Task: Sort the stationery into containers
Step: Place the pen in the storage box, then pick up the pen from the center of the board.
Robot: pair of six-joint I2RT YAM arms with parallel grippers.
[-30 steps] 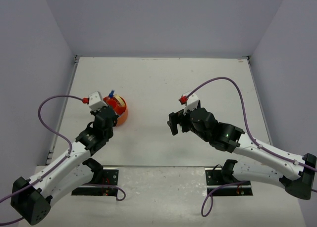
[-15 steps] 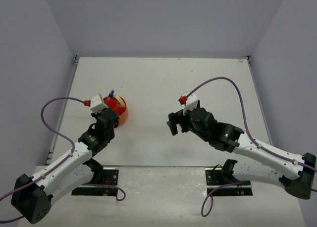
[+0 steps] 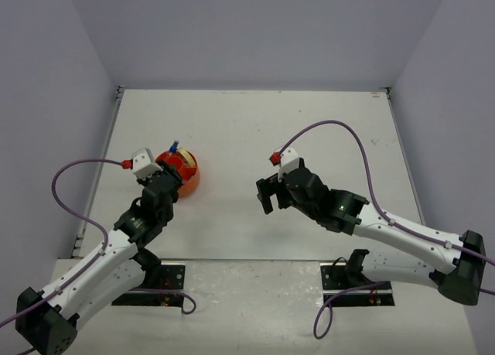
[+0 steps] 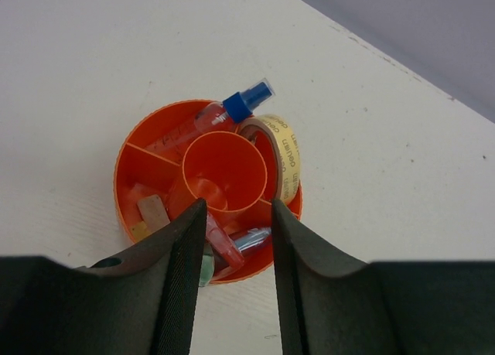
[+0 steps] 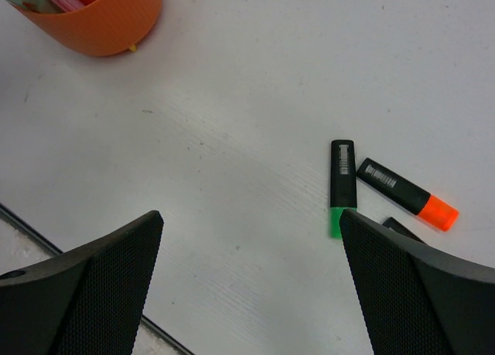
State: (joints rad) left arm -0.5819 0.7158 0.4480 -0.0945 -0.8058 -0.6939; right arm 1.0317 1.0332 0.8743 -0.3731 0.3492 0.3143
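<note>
The white table [image 3: 309, 123] fills most of the top view, with my two arms reaching up from the bottom edge. My right gripper [image 5: 249, 216] sits near the middle of that view; its fingers stand as wide as they go, framing the lower corners of the right wrist view, with nothing between them. My left gripper [image 4: 238, 209] hangs over the near side of the tub [image 4: 124, 177], centre left in the top view; its fingers are parted with a clear gap and hold nothing. The tub is round and orange, with a raised cup [image 4: 224, 169] at its centre and dividers running out to the wall. It fills the middle of the left wrist view and shows again in the upper left corner of the right wrist view. A tape ring [image 4: 288, 150] stands on edge in the tub's right compartment, leaning on the cup. A blue-capped bottle [image 4: 220, 115] lies across the upper compartment, its cap poking over the rim. Three black highlighters lie on the bare table at the right of the right wrist view, well apart from the tub: a green one [image 5: 341, 186], tip downward, and just beside it an orange one [image 5: 406, 194], tip lower right, and a third partly hidden by my right finger. A tan block [image 4: 155, 212] rests in the tub's lower left compartment, and a pink bar [image 4: 222, 248] lies in the bottom one, partly under my left finger.
</note>
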